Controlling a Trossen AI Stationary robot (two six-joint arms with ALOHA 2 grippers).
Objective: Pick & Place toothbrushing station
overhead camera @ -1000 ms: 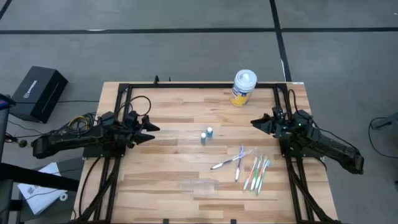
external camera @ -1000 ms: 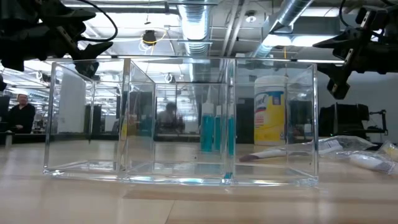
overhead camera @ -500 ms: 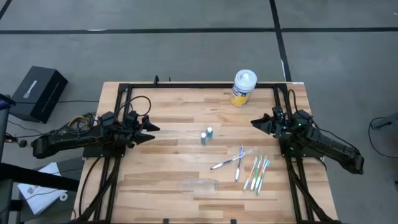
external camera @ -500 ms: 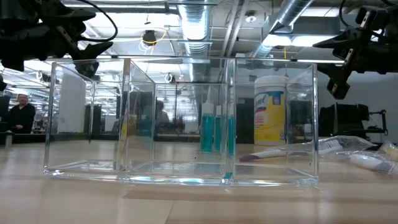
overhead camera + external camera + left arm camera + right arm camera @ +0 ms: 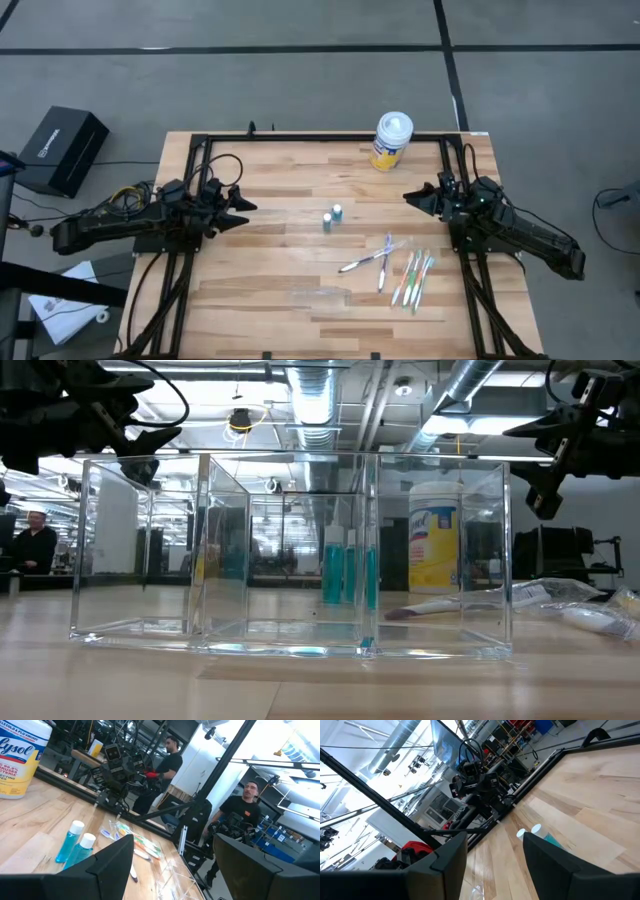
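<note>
Both arms are waiting above the worktop, neither touching anything. Your left gripper (image 5: 243,207) is hovering near the left edge with its fingers spread apart and nothing between them. Your right gripper (image 5: 411,197) is hanging near the right edge, fingers likewise parted and empty.

The two teal-and-white tubes (image 5: 332,216) are standing upright side by side around the worktop's middle. The toothbrushes (image 5: 405,272) are lying fanned toward the right front corner, a couple crossing each other and seemingly half inside a clear wrapper (image 5: 560,596). A clear plastic box (image 5: 320,296) is sitting at the front edge, hard to make out from above. A wipes canister (image 5: 392,140) is standing at the back edge.

Risks as you are going in, by my reading:
- Brushes are lying close and overlapping; a pinch on one is likely dragging its neighbour.
- Tubes are touching or nearly so; nudging one is probably toppling both.
- The box's walls are nearly invisible from above; you are risking clipping a rim while lowering.
</note>
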